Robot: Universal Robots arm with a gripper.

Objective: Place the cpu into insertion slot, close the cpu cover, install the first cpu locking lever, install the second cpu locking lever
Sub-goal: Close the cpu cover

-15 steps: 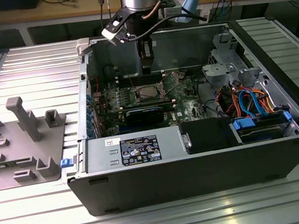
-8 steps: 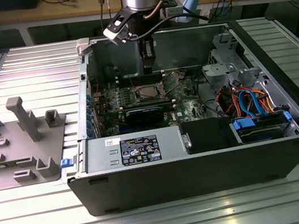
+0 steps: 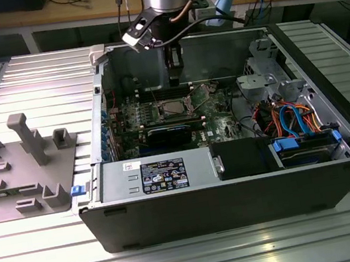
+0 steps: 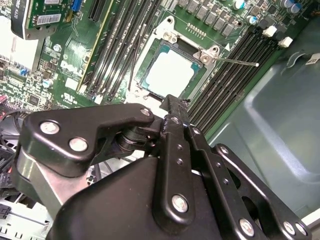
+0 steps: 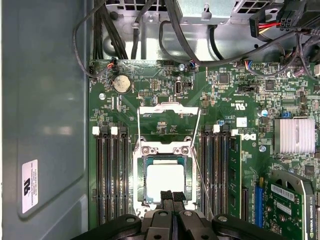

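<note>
dull silver on top, the cpu point(image 5: 165, 182) lies flat in its socket on the green motherboard point(image 5: 240, 100), square to the metal frame around it. the cpu cover point(image 5: 170, 106) appears to stand tipped up on its hinge at one edge of the socket, with board showing through its window. i therefore judge the placing done and closing the cover to be the step in hand.

the pincer point(image 5: 172, 195) is clenched, fingers together on nothing. its tip hangs well above the board, over the socket area. it does not touch the frame.

to do this step well, the closed tip should meet the cover's top bar near its middle, so the thin plate swings over evenly and settles flat around the chip rather than twisted. it should keep off the cpu's top. it should also stay clear of the thin wire lever point(image 5: 203, 185) slanting beside the socket, since a snag could bend it. a slow push probably suits so light a plate.

the open computer case point(image 3: 240, 201) rests on a ribbed aluminium bench point(image 3: 32, 81). a grey moulded fixture point(image 3: 26, 162) sits right beside it on the exterior view's left. behind stands a wooden bench point(image 3: 75, 13) strewn with cables.
</note>
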